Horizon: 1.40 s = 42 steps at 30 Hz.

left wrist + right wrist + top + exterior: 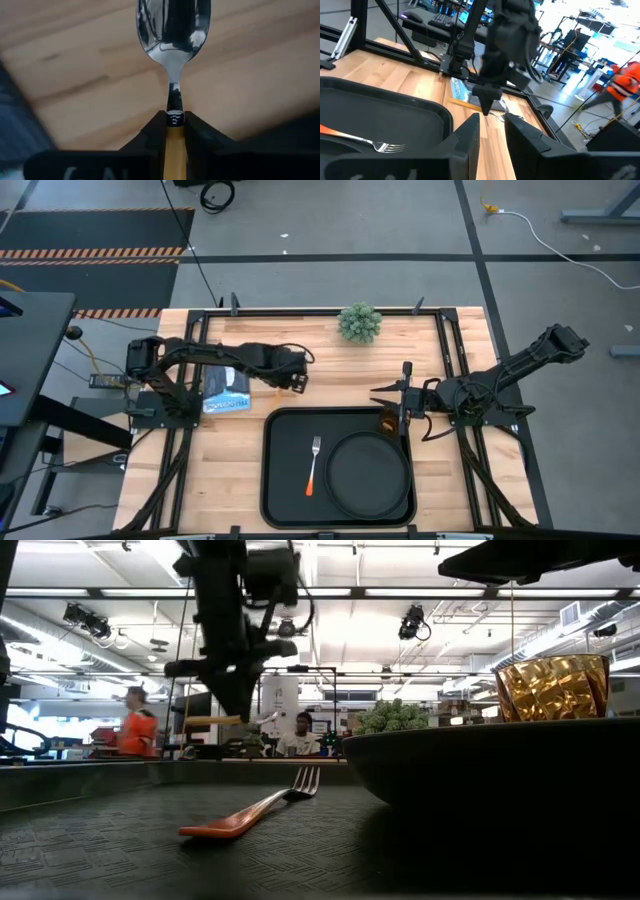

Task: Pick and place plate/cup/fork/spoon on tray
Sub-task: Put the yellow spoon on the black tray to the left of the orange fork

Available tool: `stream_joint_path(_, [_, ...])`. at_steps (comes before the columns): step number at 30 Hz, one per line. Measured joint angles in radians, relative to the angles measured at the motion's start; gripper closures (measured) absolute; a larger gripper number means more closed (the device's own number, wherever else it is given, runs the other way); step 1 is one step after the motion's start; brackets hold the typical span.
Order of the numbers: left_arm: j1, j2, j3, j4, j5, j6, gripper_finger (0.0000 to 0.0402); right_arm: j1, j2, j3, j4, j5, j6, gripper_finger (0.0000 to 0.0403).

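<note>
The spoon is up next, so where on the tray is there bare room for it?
The left strip of the tray, between its left rim and the fork, is bare. The right half is crowded by the plate, with the cup in the far right corner. The left gripper holds the spoon off-tray.

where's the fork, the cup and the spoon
fork (314,464): high view, mid-handle, lying on the tray.
cup (552,687): low view, amber side wall behind the plate.
spoon (173,25): left wrist view, silver bowl, handle clamped in the left jaws.

Robotics lab, ceiling cameras (415,622), workstations (442,12)
</note>
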Motion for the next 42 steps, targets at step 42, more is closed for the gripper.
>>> stream_joint_path(42, [-0.6, 0.196, 0.022, 0.256, -0.074, -0.731, 0.0345, 0.001, 0.0, 0.0, -0.016, -0.004, 0.005, 0.0305])
